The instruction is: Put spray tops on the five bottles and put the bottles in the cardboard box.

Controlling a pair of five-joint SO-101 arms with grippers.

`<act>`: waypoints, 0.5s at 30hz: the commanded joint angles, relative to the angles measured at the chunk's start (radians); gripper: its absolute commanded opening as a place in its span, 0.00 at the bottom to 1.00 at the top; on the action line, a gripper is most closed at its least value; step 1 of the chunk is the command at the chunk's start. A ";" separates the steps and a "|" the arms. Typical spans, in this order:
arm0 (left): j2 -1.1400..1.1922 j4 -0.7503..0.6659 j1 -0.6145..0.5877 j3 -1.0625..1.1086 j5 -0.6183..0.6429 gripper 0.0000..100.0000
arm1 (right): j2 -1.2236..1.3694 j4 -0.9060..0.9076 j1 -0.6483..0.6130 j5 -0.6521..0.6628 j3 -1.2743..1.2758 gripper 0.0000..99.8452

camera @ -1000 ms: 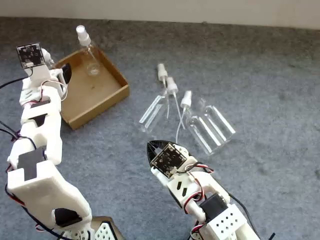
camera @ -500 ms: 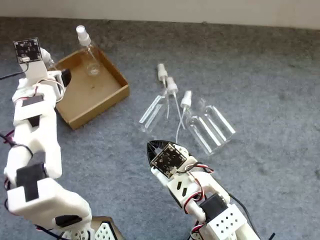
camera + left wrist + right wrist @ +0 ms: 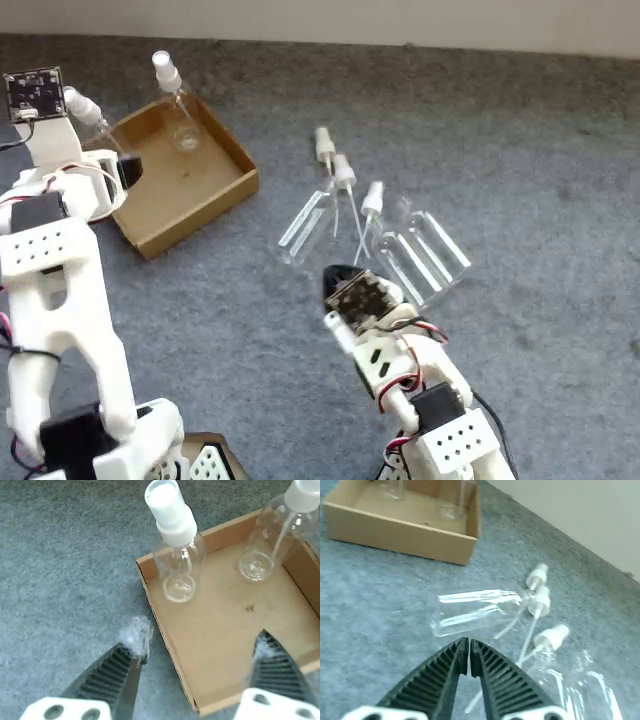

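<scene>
The grey, carpet-covered desk (image 3: 520,130) is lying in even light; a pale wall (image 3: 420,18) is running along its far edge.

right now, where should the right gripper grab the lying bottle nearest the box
Take the bottle across the middle of its clear body, coming straight down. It lies flat on the carpet with both long sides free, while spray tops crowd its neck end.

The left arm (image 3: 60,270) stands tall at the far left, the left tool (image 3: 198,647) spread wide and pointing down. The right arm (image 3: 410,370) sits low on the near side, the right tool (image 3: 469,647) pressed closed.
</scene>
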 commanded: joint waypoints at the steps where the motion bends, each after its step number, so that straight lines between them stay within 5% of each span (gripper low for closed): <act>1: -0.182 0.203 0.111 -0.030 -0.023 0.29 | -0.010 -0.030 0.171 0.006 0.019 0.00; 5: -0.282 0.321 0.255 -0.028 -0.120 0.29 | -0.010 -0.027 0.275 0.006 0.002 0.00; 15: -0.196 0.420 0.564 -0.074 -0.123 0.29 | -0.010 -0.025 0.490 0.005 0.085 0.00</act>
